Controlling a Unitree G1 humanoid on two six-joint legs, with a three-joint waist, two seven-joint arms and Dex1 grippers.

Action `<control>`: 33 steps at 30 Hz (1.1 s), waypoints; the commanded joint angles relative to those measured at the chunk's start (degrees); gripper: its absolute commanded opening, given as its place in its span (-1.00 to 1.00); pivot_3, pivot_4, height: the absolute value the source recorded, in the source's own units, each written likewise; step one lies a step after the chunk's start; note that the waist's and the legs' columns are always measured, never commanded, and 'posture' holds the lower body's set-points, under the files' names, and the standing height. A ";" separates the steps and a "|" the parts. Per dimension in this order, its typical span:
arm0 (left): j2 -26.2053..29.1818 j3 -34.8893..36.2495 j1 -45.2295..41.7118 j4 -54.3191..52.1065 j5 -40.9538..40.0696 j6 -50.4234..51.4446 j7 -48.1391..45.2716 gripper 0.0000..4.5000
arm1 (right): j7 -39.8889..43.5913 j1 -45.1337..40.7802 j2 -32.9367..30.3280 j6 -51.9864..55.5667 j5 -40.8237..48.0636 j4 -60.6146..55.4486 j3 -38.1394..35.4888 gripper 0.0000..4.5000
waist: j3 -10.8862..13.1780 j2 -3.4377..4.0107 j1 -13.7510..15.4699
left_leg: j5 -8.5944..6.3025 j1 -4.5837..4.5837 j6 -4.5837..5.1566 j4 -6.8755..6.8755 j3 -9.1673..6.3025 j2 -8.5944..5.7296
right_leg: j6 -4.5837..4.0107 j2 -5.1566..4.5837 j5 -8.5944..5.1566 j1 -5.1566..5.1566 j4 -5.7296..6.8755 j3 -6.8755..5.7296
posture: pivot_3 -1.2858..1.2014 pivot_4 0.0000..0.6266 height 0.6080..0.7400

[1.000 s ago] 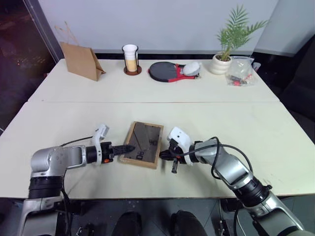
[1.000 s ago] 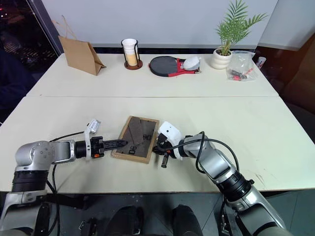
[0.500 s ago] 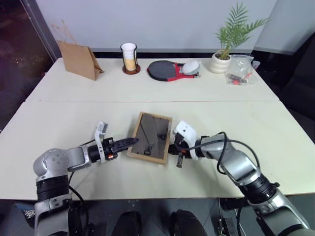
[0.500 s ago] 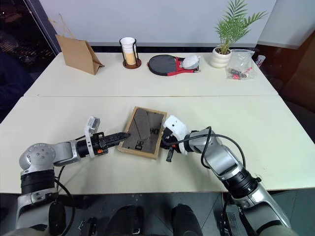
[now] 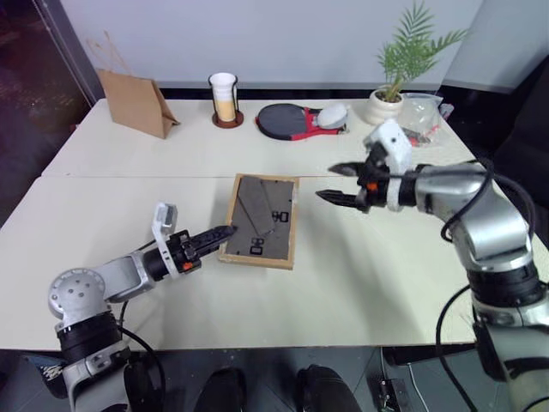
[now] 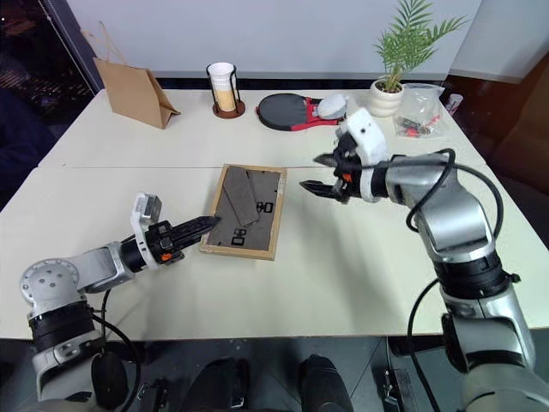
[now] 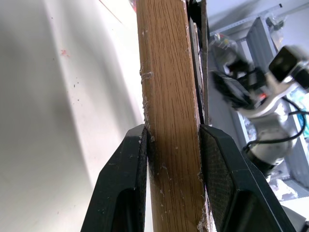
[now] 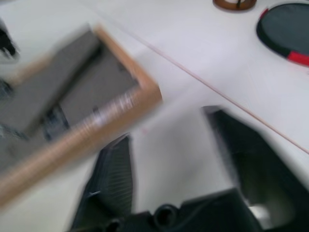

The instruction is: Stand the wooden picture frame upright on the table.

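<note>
A: From the head views, the wooden picture frame (image 5: 262,221) is held up over the middle of the surface (image 5: 386,257), dark back panel facing up. It looks tipped, its far edge maybe raised, though that's hard to judge from above.

B: And the left tool (image 5: 225,232) is at the frame's near-left edge, clamped onto the wood.

A: The right tool (image 5: 336,182) hangs above the surface just right of the frame's far corner, fingers spread wide, gripping nothing, apart from the frame.

B: Well beyond the frame: a brown paper bag (image 5: 135,104), a cup on a coaster (image 5: 226,98), a black and red paddle (image 5: 292,122), a potted plant (image 5: 395,81).

A: Left wrist view now. Both fingers (image 7: 126,183) pinch the frame (image 7: 170,111) across its thickness, wood grain running up between them.

B: Right wrist view: blurry, but the two fingers (image 8: 113,179) stand far apart with bare surface between, the frame's corner (image 8: 87,111) just beyond them.
</note>
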 commanded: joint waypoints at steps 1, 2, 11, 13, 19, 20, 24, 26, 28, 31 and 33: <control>0.11 -0.48 0.20 -2.42 -2.45 -1.96 0.30 -0.53 | -0.95 -3.22 3.07 3.78 4.54 -0.91 -0.95 0.98 | 0.00 0.00 0.07 | 0.00 -0.02 0.00 0.00 0.00 0.00 | 0.00 -0.01 0.00 -0.02 0.00 0.00 | 0.03 -0.52 1.00; 0.43 -0.97 0.59 -2.34 -2.06 -2.77 -0.05 -0.53 | -1.78 -4.34 5.45 5.77 5.91 -0.78 -0.32 0.98 | 0.00 0.00 0.04 | 0.00 -0.03 0.00 0.00 0.00 0.00 | 0.00 -0.03 0.00 -0.02 0.00 0.00 | 0.03 -0.52 1.00; 1.87 -4.02 3.24 -2.18 -2.03 -8.98 -1.66 -0.53 | -5.82 -6.73 15.06 10.04 9.53 4.36 3.45 0.98 | 0.00 0.01 0.24 | 0.00 -0.11 0.00 0.02 0.05 -0.05 | -0.01 -0.15 0.00 -0.07 -0.04 -0.01 | 0.03 -0.52 1.00; 2.03 -4.53 3.76 -2.45 -2.40 -9.81 -1.87 -0.53 | -6.18 -6.95 15.81 9.66 9.02 5.71 5.01 0.98 | 0.00 0.01 0.11 | -0.01 -0.12 0.02 0.02 0.07 -0.05 | -0.01 -0.17 0.00 -0.08 -0.08 0.00 | 0.03 -0.52 1.00; 2.21 -5.38 4.46 -2.58 -3.32 -11.58 -1.99 -0.53 | -6.31 -7.10 15.78 8.35 8.27 6.92 8.23 0.98 | 0.01 0.01 0.07 | -0.01 -0.15 0.02 -0.01 0.07 -0.03 | -0.01 -0.13 0.00 -0.15 -0.04 0.00 | 0.03 -0.52 1.00; 2.09 -5.56 4.66 -2.95 -3.49 -11.81 -1.83 -0.53 | -6.33 -7.00 15.96 8.32 8.33 6.98 8.73 0.98 | 0.01 0.01 0.03 | -0.01 -0.15 0.02 -0.01 0.07 -0.02 | -0.01 -0.13 0.00 -0.15 -0.04 0.00 | 0.03 -0.52 1.00; 1.57 -6.09 5.24 -4.46 -4.56 -12.41 -0.58 -0.53 | -6.49 -6.96 16.76 8.55 8.74 6.90 9.77 0.98 | 0.01 0.01 -0.01 | -0.01 -0.15 0.02 -0.02 0.06 -0.02 | -0.01 -0.12 0.00 -0.15 -0.04 0.00 | 0.03 -0.52 1.00; 1.18 -6.15 5.42 -5.28 -5.53 -12.56 0.68 -0.53 | -6.64 -7.21 17.35 8.99 9.37 6.23 9.68 0.98 | 0.01 0.01 -0.02 | -0.01 -0.15 0.02 -0.02 0.07 -0.02 | -0.01 -0.13 0.00 -0.16 -0.04 0.00 | 0.03 -0.52 1.00; 0.91 -6.30 5.52 -5.83 -6.35 -12.73 1.92 -0.53 | -6.57 -7.51 17.55 9.40 9.98 5.26 9.43 0.98 | 0.01 0.01 0.00 | -0.01 -0.15 0.02 -0.02 0.06 -0.01 | 0.00 -0.13 0.00 -0.16 -0.04 0.00 | 0.03 -0.52 1.00; 1.13 -6.50 5.25 -5.13 -6.29 -13.63 2.67 -0.53 | -6.47 -8.02 16.65 10.23 10.84 3.05 8.50 0.98 | 0.01 0.01 0.03 | -0.01 -0.15 0.02 -0.02 0.06 -0.02 | 0.00 -0.14 0.00 -0.15 -0.05 0.00 | 0.03 -0.52 1.00; 1.46 -6.74 4.72 -3.97 -5.69 -14.67 2.86 -0.53 | -6.66 -8.51 15.45 11.29 11.53 1.47 7.22 0.98 | 0.01 0.01 0.04 | -0.01 -0.15 0.02 -0.02 0.06 -0.02 | -0.01 -0.14 0.00 -0.16 -0.05 0.00 | 0.03 -0.52 1.00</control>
